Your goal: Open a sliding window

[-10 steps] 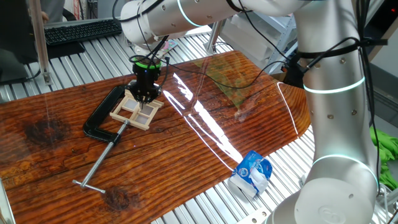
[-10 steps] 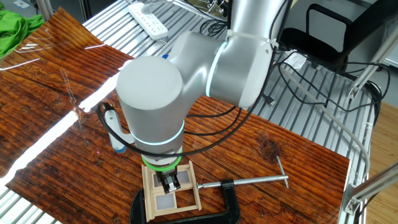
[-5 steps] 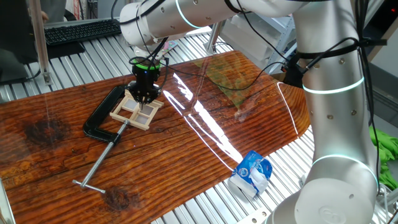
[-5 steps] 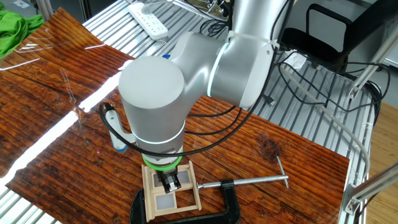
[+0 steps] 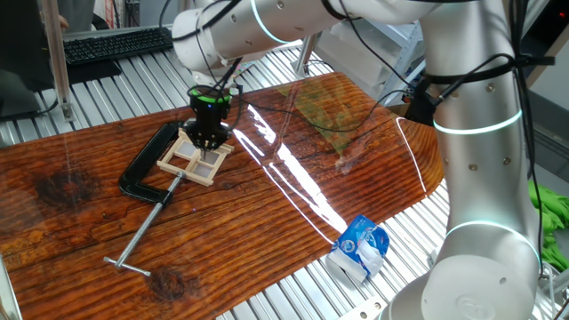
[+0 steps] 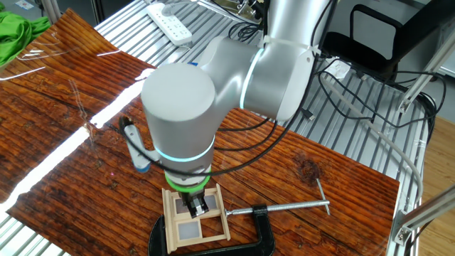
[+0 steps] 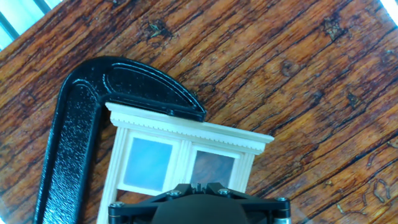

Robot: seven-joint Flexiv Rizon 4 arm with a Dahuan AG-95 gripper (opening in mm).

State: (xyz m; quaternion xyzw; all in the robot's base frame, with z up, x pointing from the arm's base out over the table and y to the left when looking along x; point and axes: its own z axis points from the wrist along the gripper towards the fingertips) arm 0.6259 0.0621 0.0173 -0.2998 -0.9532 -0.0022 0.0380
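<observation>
- Down at the tip, the fingers (image 5: 209,140) sit low over the sliding window (image 5: 196,157), right above its middle bars; they are pressed together.
- From the hand view, only the black base of the hand shows at the bottom edge, over the window's lower panes.
- To do the step well, I judge the push should run straight along the frame's length, with light downward pressure so the sash glides instead of jamming.
- Just beside it, the black clamp (image 7: 73,134) lies flat on the wooden surface and grips the window's frame from its sides, so the frame should hold; avoid bumping the clamp's screw bar (image 6: 288,208).
</observation>
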